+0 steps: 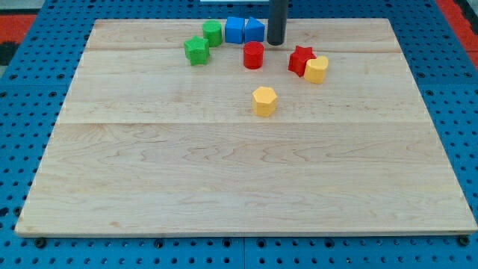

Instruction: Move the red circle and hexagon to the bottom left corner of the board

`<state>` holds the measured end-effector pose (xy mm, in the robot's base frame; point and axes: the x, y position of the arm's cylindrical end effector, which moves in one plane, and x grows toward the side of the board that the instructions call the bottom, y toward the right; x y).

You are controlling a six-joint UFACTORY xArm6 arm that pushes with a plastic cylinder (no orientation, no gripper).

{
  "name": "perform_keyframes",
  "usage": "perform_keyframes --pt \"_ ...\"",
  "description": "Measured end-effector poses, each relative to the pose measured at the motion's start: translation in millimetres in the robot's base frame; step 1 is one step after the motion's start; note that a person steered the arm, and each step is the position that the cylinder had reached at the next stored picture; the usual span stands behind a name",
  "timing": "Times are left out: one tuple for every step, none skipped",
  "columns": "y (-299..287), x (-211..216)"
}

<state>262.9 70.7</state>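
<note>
A pale wooden board, made of glued planks, fills most of the view and rests on a blue perforated table top that shows on all sides. The straight dark rod comes down from the view's top edge, and my tip stands on the board near its top edge, just to the right of the blue blocks and just above and right of the red circle. The rod ends plainly with no claw to open or close, and it has hold of nothing.

All the blocks lie in the board's top half. Two blue blocks, shapes hard to make out, sit touching side by side. To their left is a green block, with a green star-like block just below and left of it. The red circle, a short cylinder, lies below the blue pair. The yellow hexagon lies apart, below the red circle, nearest the board's middle. At the right, a red star touches a yellow block.
</note>
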Motion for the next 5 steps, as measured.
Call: perform_keyframes --pt "-64.4 27.4" --pt "-96.3 26.5" --pt "-122.9 80.7" --pt "-180.0 102.1" --pt "-224.2 155.4"
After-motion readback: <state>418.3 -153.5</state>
